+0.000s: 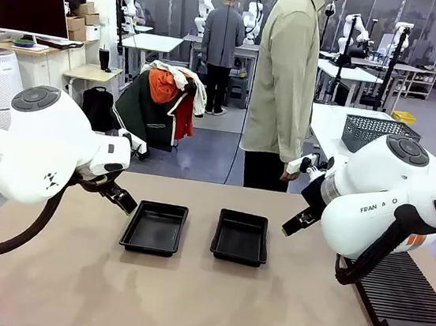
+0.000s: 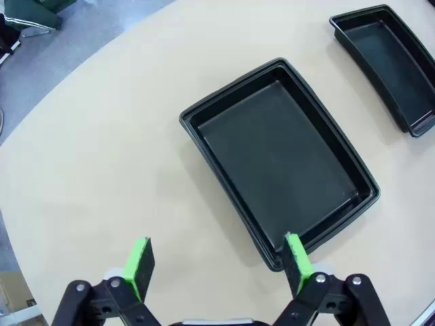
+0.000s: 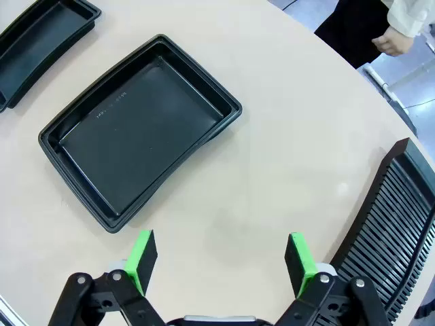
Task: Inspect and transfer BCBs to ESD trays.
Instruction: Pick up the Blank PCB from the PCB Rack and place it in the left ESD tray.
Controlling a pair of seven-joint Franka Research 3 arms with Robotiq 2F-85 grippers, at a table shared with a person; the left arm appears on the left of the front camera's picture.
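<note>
The left gripper (image 2: 217, 265) hung with its jaws spread wide and nothing between the green pads (image 2: 139, 266), just above the near corner of the left ESD tray (image 2: 279, 159); in the left wrist view one pad overlapped that tray's rim, though contact could not be judged. The right gripper (image 3: 221, 259) was likewise released and empty, poised over bare tabletop between the right ESD tray (image 3: 136, 129) at the left of its wrist frame and the black slotted rack (image 3: 397, 217) at the lower right. Both trays lay flat side by side in the middle of the front view, near each other but apart, their floors bare, so no board had yet been transferred. The likeliest trouble, as I judged it, was the left pad catching the flared rim on a straight descent and shoving the light tray across the smooth top, possibly into its neighbour. The right arm's bulky elbow sat close over the rack, and a sweep could knock it. The person (image 1: 284, 76) stood at the far edge, a hand (image 3: 391, 44) in the upper right of the right wrist frame, so a fast reach across risked a collision. The table (image 1: 185, 302) was pale beige, matte and uncluttered. Behind it lay a grey-floored workshop with a wire mesh basket (image 1: 377, 133) at the right, jackets heaped on a chair (image 1: 166, 97), and a dark monitor (image 1: 26, 8) at the upper left.
</note>
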